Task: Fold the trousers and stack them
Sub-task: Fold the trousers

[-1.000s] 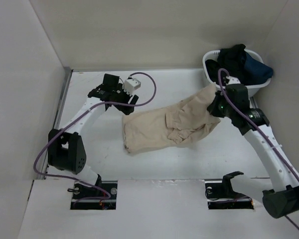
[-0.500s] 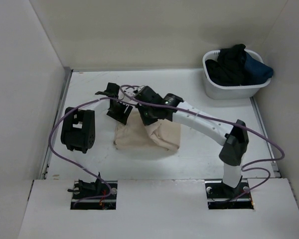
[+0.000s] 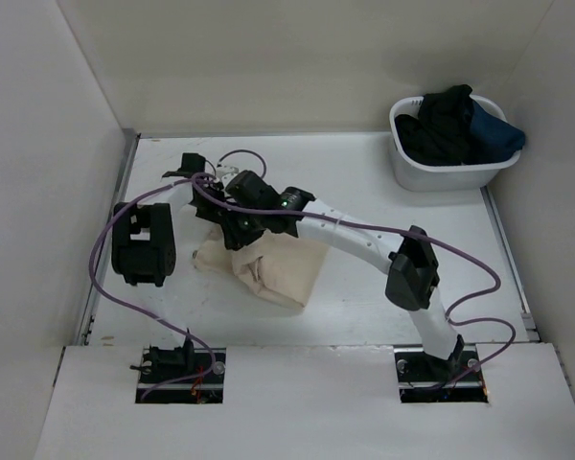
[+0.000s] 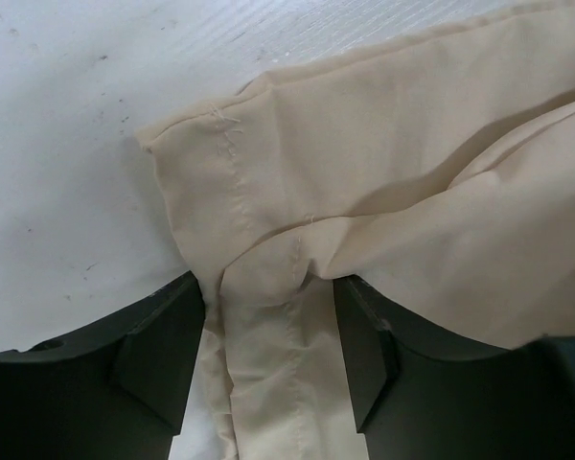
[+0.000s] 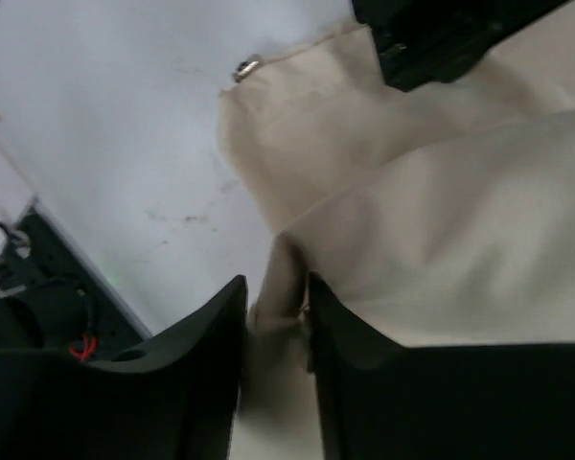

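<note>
Left end effector part open over trousers, right end effector (arm reaching leftward) straddling cloth, grip unclear

A robotics lab cell: a white worktop walled by plain white panels, two cabled robot arms bolted at its near edge, a laundry basket at its far right corner.

trousers | light beige cloth | folded over, rumpled bundle | lying left of centre
</note>
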Controlling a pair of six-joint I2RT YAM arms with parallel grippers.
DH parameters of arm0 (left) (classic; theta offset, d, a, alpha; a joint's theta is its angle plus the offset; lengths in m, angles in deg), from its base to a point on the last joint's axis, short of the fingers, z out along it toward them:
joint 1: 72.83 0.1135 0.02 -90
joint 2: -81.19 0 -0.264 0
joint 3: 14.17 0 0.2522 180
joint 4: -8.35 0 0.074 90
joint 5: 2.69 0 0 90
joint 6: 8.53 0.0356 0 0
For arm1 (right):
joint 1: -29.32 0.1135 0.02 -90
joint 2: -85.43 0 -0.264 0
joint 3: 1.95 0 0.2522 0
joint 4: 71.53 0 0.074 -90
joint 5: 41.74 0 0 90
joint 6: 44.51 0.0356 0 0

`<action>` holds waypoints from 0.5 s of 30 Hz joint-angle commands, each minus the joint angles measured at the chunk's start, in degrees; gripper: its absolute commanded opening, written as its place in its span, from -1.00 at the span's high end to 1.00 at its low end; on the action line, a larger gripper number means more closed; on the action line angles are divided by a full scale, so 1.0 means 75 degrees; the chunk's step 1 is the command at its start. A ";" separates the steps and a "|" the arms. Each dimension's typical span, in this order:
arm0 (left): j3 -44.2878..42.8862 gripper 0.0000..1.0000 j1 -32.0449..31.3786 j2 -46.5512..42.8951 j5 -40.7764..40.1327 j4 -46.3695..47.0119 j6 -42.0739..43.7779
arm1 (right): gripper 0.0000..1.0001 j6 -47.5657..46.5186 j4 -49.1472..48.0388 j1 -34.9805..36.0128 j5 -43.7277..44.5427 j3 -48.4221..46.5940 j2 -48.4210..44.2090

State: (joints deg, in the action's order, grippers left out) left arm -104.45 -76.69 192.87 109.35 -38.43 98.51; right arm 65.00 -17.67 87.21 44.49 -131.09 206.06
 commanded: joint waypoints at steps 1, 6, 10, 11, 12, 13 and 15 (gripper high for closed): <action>-0.0146 -0.11 0.0495 -0.0205 0.0295 -0.0180 -0.0103 | 0.12 -0.0233 -0.0916 -0.0013 -0.0728 -0.0320 0.0122; -0.0882 -0.21 0.1772 -0.1003 0.0576 -0.0203 -0.0092 | -0.42 -0.0714 -0.1640 -0.0002 -0.0880 -0.0274 -0.0626; -0.2124 -0.23 0.2254 -0.1144 0.0798 -0.1323 -0.0105 | -0.43 0.0300 -0.2977 -0.0211 -0.0402 0.0940 -0.2217; -0.2336 -0.23 0.2174 -0.1214 0.1089 -0.1920 0.0047 | -0.44 0.0850 -0.3060 -0.0480 -0.0052 0.1595 -0.2732; -0.2430 -0.24 0.1999 -0.1284 0.1452 -0.2506 0.0199 | -0.42 0.1413 -0.3073 -0.0784 0.0323 0.2460 -0.3318; -0.2420 -0.24 0.1800 -0.1343 0.1711 -0.3057 0.0317 | -0.42 0.1883 -0.3119 -0.1065 0.0663 0.3443 -0.3904; -0.2187 -0.20 0.1401 -0.1367 0.1935 -0.3857 0.0563 | -0.46 0.2668 -0.3143 -0.1592 0.1063 0.5375 -0.4970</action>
State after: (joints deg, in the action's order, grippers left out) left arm -120.97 -60.19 186.14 115.71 -52.48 99.40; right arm 73.18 -37.32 81.89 44.51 -103.90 178.63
